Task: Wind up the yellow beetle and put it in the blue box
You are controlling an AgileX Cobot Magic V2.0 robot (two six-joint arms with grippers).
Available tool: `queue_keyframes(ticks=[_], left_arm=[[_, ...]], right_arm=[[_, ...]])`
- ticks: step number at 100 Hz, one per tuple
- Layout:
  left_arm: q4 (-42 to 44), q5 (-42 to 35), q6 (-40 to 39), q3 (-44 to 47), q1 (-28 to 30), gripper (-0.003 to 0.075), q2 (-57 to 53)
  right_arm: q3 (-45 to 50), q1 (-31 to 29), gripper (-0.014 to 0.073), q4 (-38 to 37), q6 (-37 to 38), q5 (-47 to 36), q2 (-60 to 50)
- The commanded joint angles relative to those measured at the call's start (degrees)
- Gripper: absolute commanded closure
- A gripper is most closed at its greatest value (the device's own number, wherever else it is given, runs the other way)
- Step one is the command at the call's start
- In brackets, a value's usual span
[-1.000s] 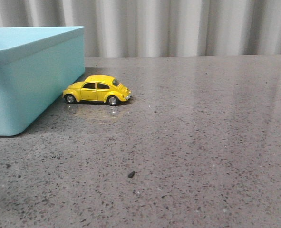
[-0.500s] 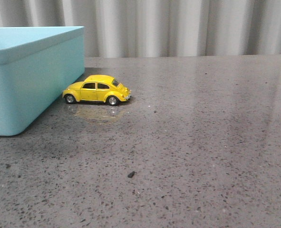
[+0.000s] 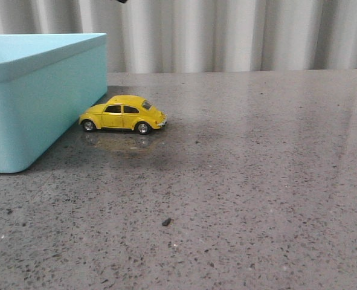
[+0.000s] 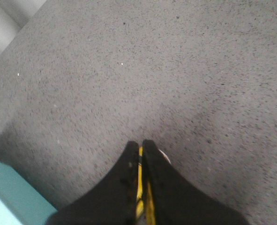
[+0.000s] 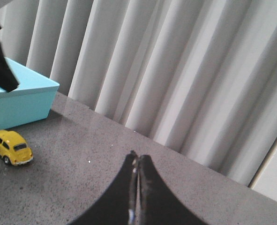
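Observation:
The yellow beetle [image 3: 123, 113] stands on its wheels on the grey table, side-on, close to the blue box [image 3: 33, 96] at the left. My left gripper [image 4: 139, 144] is shut and hangs high above the car; only a dark tip [image 3: 122, 1] shows at the top edge of the front view. A sliver of the yellow beetle [image 4: 139, 206] shows through the slit between its fingers, and the box corner [image 4: 7, 197] lies beside it. My right gripper [image 5: 138, 157] is shut and empty, far from the beetle [image 5: 11, 147] and the box [image 5: 21, 96].
The speckled grey tabletop [image 3: 244, 181] stretches right and forward of the car. A small dark crumb [image 3: 166, 222] lies near the front. A pale pleated curtain [image 3: 226, 33] hangs behind the table's far edge.
A dark tip of my left gripper has come into the top edge of the front view, and a shadow has grown around the beetle. The beetle and the box have not moved.

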Motion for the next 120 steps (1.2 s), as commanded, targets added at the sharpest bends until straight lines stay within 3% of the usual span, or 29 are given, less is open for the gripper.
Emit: queue_keyframes(ticks=[1,13,21,38,53,58,74,93,120], left_arm=[[-0.18,-1.02,2.35,-6.51,-0.39,0.0666,0.97],[0.87,0.74,4.50,-11.46,-0.39,0.0482,3.70],[1.59,2.53,4.65,-13.79,-0.39,0.0415,4.96],[2.49,7.01,4.65,-14.70,-0.47,0.0472,5.92],[11.98,23.34,4.74,-17.14,-0.78,0.0493,8.79],[10.95,25.46,4.25,-17.83,-0.47,0.0492,9.48],[8.30,24.40,7.44,-18.06,-0.47,0.0475,10.05],[7.89,23.36,10.06,-18.06,-0.47,0.0272,12.59],[8.28,21.46,14.50,-18.06,0.49,0.0269,15.75]], right_arm=[[-0.51,-0.04,0.0655,-0.66,-0.40,-4.78,0.67],[0.10,-0.04,0.0655,-0.55,-0.40,-5.04,0.67],[0.09,-0.04,0.0655,-0.48,-0.40,-5.18,0.67],[0.22,-0.04,0.0655,-0.34,-0.40,-5.18,0.67],[0.33,-0.04,0.0655,0.92,-0.30,-5.18,0.67],[0.33,-0.04,0.0655,1.37,-0.30,-5.18,0.67],[0.33,-0.04,0.0655,2.47,-0.30,-5.14,0.67],[0.40,-0.04,0.0655,3.32,-0.30,-5.14,0.67],[0.40,-0.04,0.0655,6.56,-0.30,-5.14,0.67]])
